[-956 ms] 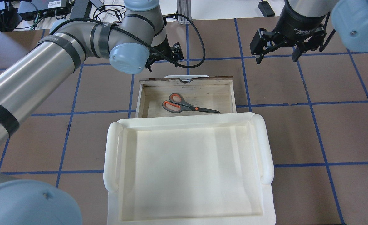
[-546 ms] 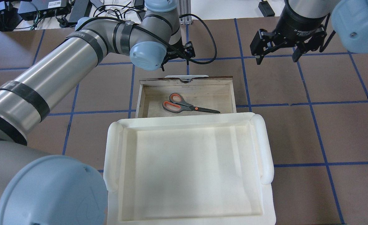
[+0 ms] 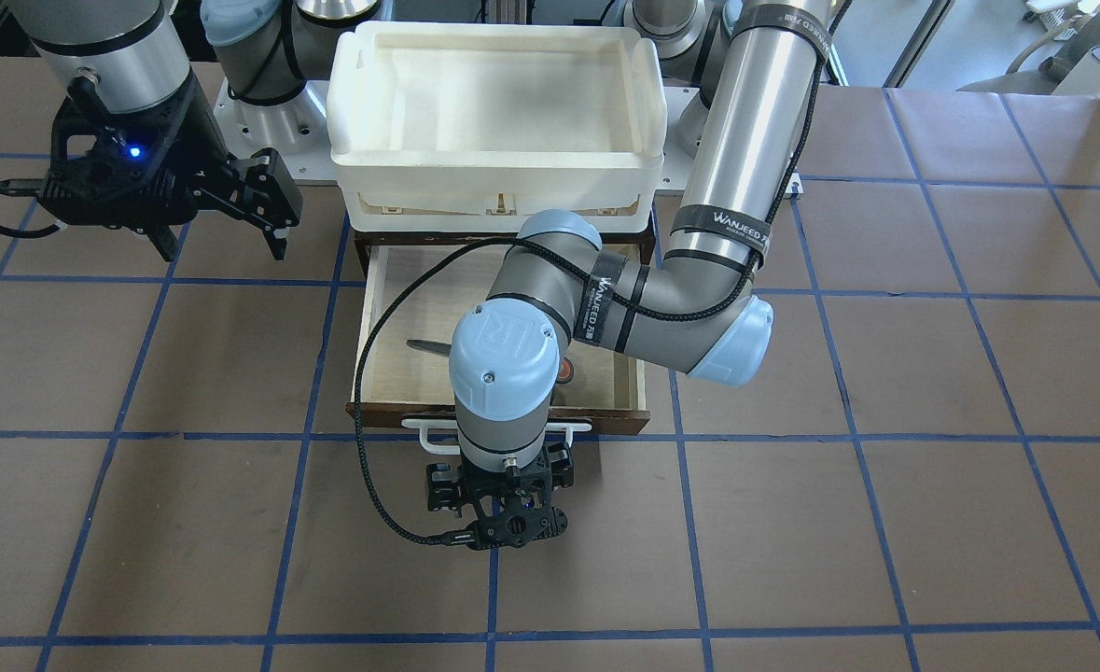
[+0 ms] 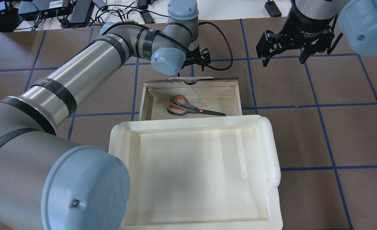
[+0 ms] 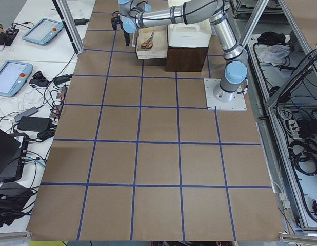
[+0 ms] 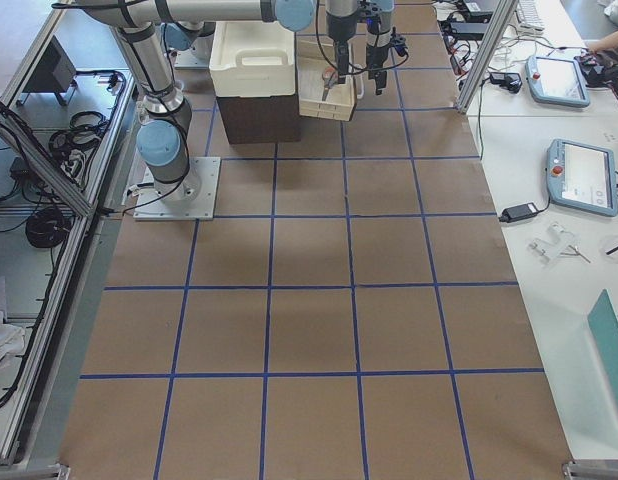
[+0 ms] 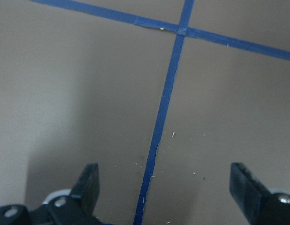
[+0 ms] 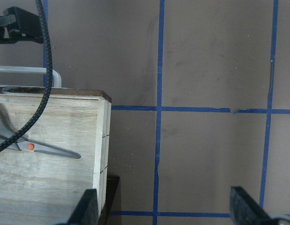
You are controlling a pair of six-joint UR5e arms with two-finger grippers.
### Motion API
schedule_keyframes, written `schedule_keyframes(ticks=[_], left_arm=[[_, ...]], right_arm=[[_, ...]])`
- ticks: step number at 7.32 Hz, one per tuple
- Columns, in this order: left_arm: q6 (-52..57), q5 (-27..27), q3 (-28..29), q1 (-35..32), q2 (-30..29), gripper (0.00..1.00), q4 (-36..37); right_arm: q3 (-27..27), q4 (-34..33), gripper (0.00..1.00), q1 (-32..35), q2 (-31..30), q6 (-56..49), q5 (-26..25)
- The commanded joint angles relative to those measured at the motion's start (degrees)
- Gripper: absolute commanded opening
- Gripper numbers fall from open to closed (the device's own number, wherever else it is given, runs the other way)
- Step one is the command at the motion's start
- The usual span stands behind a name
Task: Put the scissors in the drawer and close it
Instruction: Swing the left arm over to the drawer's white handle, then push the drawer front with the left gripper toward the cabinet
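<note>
The scissors have grey handles lined orange-red and lie flat in the open drawer, blades to the right. They also show in the right wrist view. In the front view my left arm hides most of them. The drawer's white bar handle faces away from me. My left gripper is open and empty, pointing down at the table just beyond the handle; its fingers frame bare mat. My right gripper is open and empty, hovering right of the drawer.
A large white plastic tray sits on the dark cabinet above the drawer, on my side of it. Brown mat with blue tape lines surrounds the drawer. Cables and devices lie past the table's far edge.
My left arm has swung to the right, bringing its gripper from left of the handle to just beyond its middle. The right arm, scissors and drawer have not moved.
</note>
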Motion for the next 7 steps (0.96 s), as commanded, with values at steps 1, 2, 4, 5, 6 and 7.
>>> schedule_keyframes(ticks=[1,2,4,5,6,7], left_arm=[[3.45,0.0,0.28,-0.03,-1.52,1.0,-0.99],[5.56,0.09,0.54,-0.03,-1.7,1.0,-3.25],[7.77,1.41,1.42,-0.11,-2.13,1.0,-4.68],[7.86,0.97,1.42,-0.12,-2.14,1.0,-4.94],[7.86,0.88,1.42,-0.2,-2.14,1.0,-6.34],[7.86,0.45,1.42,-0.55,-2.14,1.0,-6.44]], right_arm=[[0.05,-0.14,1.0,-0.08,0.05,0.05,-0.05],[0.05,-0.05,1.0,-0.08,0.05,0.05,-0.05],[0.05,-0.05,1.0,-0.08,0.05,-0.12,0.04],[0.05,-0.14,1.0,-0.08,0.14,-0.21,0.04],[0.05,-0.05,1.0,-0.08,0.14,-0.21,0.04],[0.05,-0.14,1.0,-0.08,0.14,-0.21,0.04]])
